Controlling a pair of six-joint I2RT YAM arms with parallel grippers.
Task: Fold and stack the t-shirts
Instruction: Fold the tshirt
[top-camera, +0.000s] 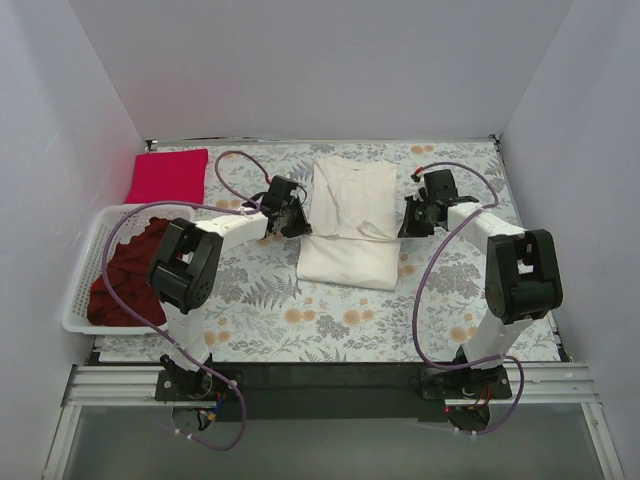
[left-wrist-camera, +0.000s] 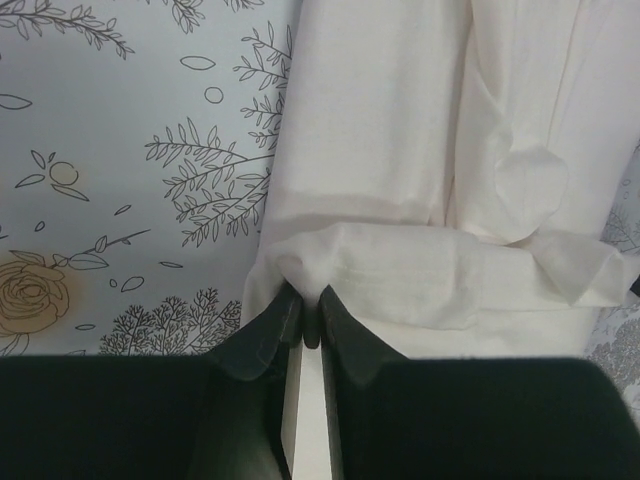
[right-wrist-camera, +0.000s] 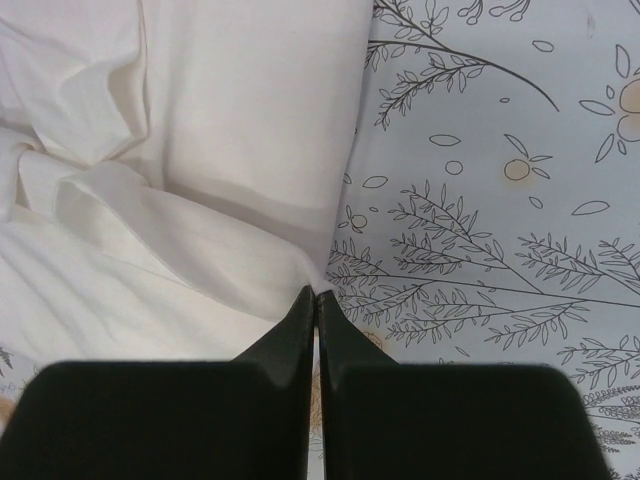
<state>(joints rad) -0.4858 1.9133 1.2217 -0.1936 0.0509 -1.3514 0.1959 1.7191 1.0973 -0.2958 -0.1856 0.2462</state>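
Observation:
The cream-white t-shirt (top-camera: 350, 220) lies partly folded at the table's middle, its red print hidden. My left gripper (top-camera: 288, 214) is shut on its left edge; the pinched cloth (left-wrist-camera: 315, 270) bunches at the fingertips (left-wrist-camera: 283, 312). My right gripper (top-camera: 413, 216) is shut on its right edge, the cloth corner (right-wrist-camera: 300, 265) caught between the tips. The crimson-pink t-shirt (top-camera: 167, 174) lies folded at the back left. The dark maroon t-shirt (top-camera: 125, 275) lies crumpled in the basket.
A white lattice basket (top-camera: 82, 290) stands at the left edge. The floral table cloth (top-camera: 330, 320) covers the table. White walls close in the back and both sides.

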